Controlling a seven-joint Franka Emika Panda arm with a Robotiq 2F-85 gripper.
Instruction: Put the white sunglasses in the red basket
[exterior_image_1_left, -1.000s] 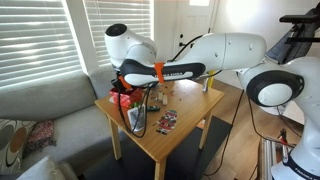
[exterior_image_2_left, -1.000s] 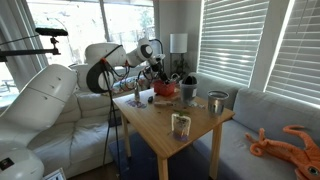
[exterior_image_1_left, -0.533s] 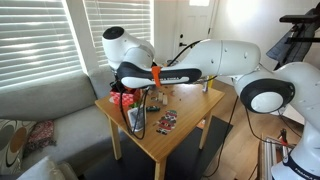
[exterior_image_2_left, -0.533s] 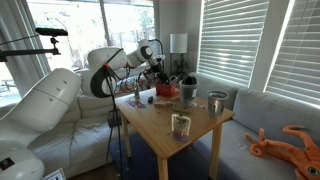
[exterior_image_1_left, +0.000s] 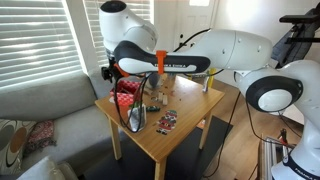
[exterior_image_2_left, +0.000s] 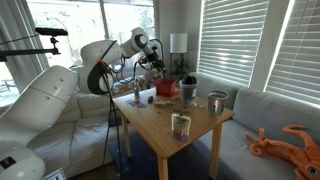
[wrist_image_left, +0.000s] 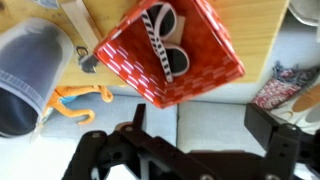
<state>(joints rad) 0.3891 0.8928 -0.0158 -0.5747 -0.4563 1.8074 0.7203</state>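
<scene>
The white sunglasses (wrist_image_left: 163, 38), with dark lenses, lie inside the red basket (wrist_image_left: 205, 72) in the wrist view. That basket stands at the table's left corner in exterior view 1 and at its far corner in exterior view 2. My gripper (wrist_image_left: 200, 125) hangs open above the basket with nothing between its fingers (wrist_image_left: 270, 122). In both exterior views the gripper (exterior_image_1_left: 110, 73) (exterior_image_2_left: 160, 63) sits clear of the basket's rim. The sunglasses are too small to make out in the exterior views.
A dark cup (wrist_image_left: 25, 70) lies beside the basket, and an orange toy (wrist_image_left: 80, 97) lies on the sofa. On the wooden table (exterior_image_1_left: 185, 130) stand a black cup (exterior_image_1_left: 137, 120), a packet (exterior_image_1_left: 166, 122), a metal cup (exterior_image_2_left: 216, 102) and a jar (exterior_image_2_left: 181, 124). A grey sofa (exterior_image_1_left: 50, 105) borders the table.
The jaws have opened and let go of the sunglasses, which now rest in the basket. The arm has risen away from the basket.
</scene>
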